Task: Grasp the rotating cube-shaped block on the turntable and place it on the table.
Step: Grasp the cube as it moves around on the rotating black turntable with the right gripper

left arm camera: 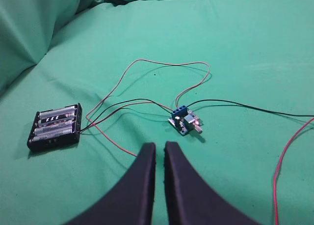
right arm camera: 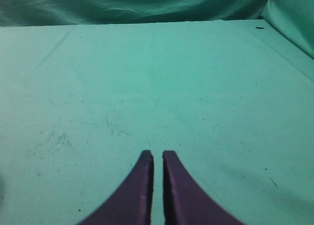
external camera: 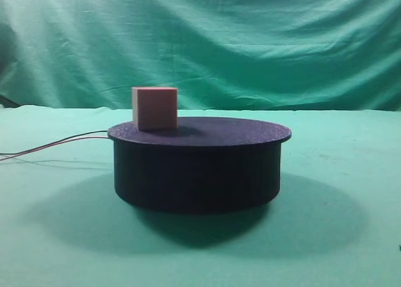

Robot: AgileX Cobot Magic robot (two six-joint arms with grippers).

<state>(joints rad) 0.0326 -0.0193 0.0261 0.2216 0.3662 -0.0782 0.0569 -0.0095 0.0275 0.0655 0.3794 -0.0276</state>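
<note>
The pinkish-tan cube-shaped block (external camera: 155, 108) stands upright on the left part of the turntable's top. The turntable (external camera: 198, 163) is a low black cylinder in the middle of the green table (external camera: 351, 237). Neither gripper shows in the exterior high view. In the left wrist view my left gripper (left arm camera: 160, 147) hangs over green cloth with its jaws nearly together and nothing between them. In the right wrist view my right gripper (right arm camera: 158, 155) is likewise shut and empty over bare green cloth. Neither wrist view shows the block or the turntable.
Thin red wires (external camera: 50, 146) run left from the turntable. In the left wrist view a black battery holder (left arm camera: 55, 126) lies at the left, a small circuit board (left arm camera: 185, 121) just ahead of the jaws, with red and black wires (left arm camera: 162, 68) looped around. A green backdrop (external camera: 200, 42) hangs behind.
</note>
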